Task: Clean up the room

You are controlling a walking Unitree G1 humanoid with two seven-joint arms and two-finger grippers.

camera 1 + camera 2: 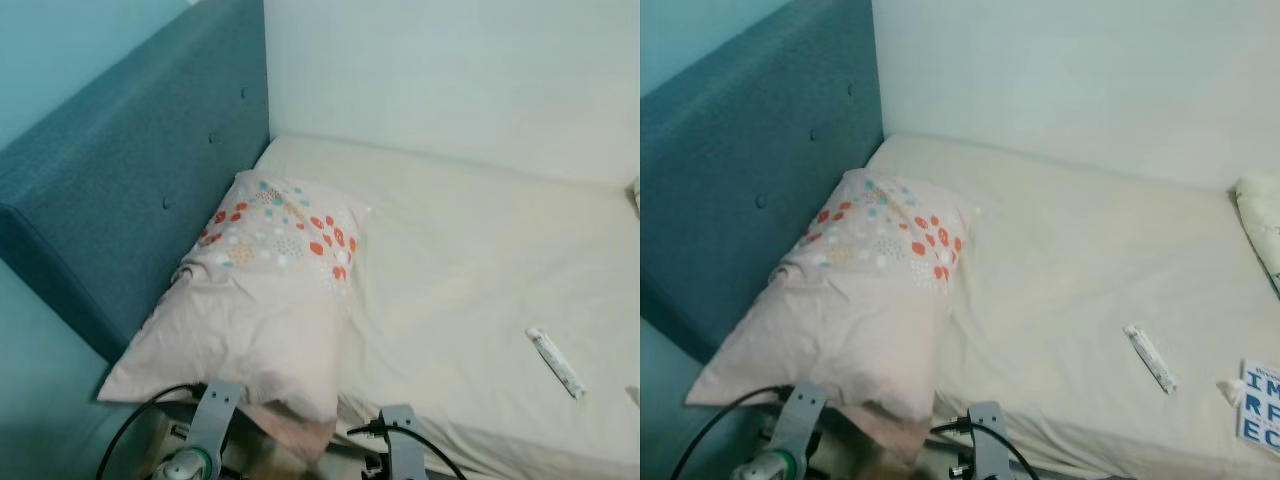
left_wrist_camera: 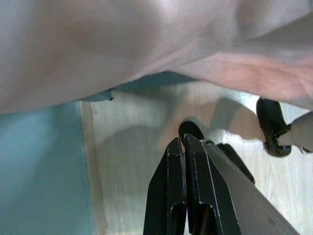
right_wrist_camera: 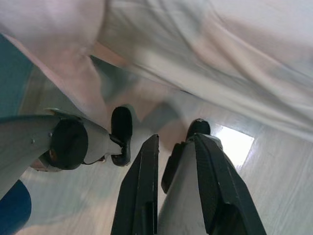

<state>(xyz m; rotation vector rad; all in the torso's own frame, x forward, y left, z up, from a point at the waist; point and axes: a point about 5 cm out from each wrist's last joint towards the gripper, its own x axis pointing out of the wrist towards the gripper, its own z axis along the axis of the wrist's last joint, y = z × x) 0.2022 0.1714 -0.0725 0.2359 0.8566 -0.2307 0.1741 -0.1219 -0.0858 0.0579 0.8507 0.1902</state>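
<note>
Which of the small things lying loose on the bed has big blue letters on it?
The card at the bed's right edge; the tube beside it is white with small dark print.

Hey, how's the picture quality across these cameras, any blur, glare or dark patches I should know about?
Left eye view: soft, slightly hazy, evenly lit; the pillow and the small tube on the bed sheet stay readable. Right eye view: much the same. Left wrist view: the pillow fabric up close is blurred; the left gripper is sharp. Right wrist view: a bright glare patch on the floor beside the right gripper.
</note>
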